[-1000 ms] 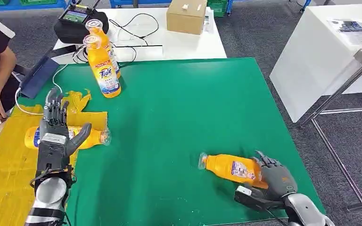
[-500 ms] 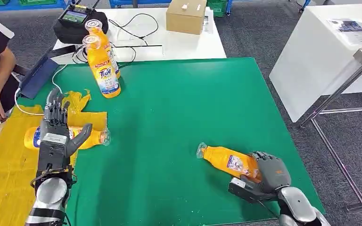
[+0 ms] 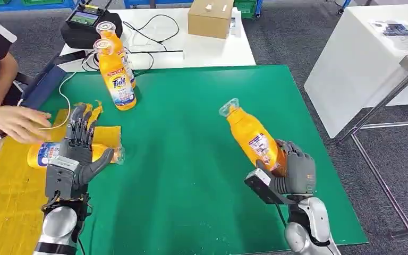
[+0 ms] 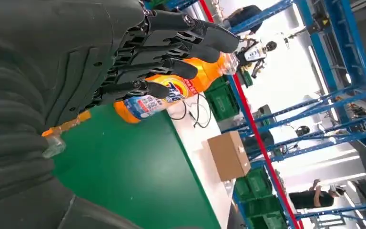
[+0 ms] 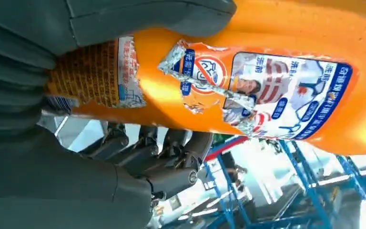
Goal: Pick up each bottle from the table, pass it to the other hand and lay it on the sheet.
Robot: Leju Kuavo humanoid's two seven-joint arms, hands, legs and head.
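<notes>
Gripping an orange bottle [image 3: 252, 139] around its lower body, the right hand [image 3: 292, 175] holds it above the green worktop [image 3: 191, 159], tilted with its clear cap end up and leaning toward the robot's left. In the right wrist view the thumb lies along one side of that bottle [image 5: 248, 90] and the dark fingers [image 5: 157, 152] wrap the other side, over a torn label. The left hand [image 3: 74, 159] is raised over the near left part of the worktop with its fingers straight and spread and the thumb out to the side, holding nothing; the left wrist view shows those fingers [image 4: 171, 52] apart as well. Just beyond it a second orange bottle [image 3: 45, 154] lies on its side on the yellow sheet [image 3: 10, 191], its cap end pointing toward the green surface. A person's hand [image 3: 13, 123] reaches in from the left edge, near that lying bottle. Two more orange bottles stand upright close together at the far left of the worktop, the nearer one [image 3: 117, 77] partly covering the one behind [image 3: 108, 32]. Farther back, a white table [image 3: 212, 50] carries a cardboard box [image 3: 210, 18], a black device [image 3: 85, 24] and loose cables [image 3: 154, 37].
</notes>
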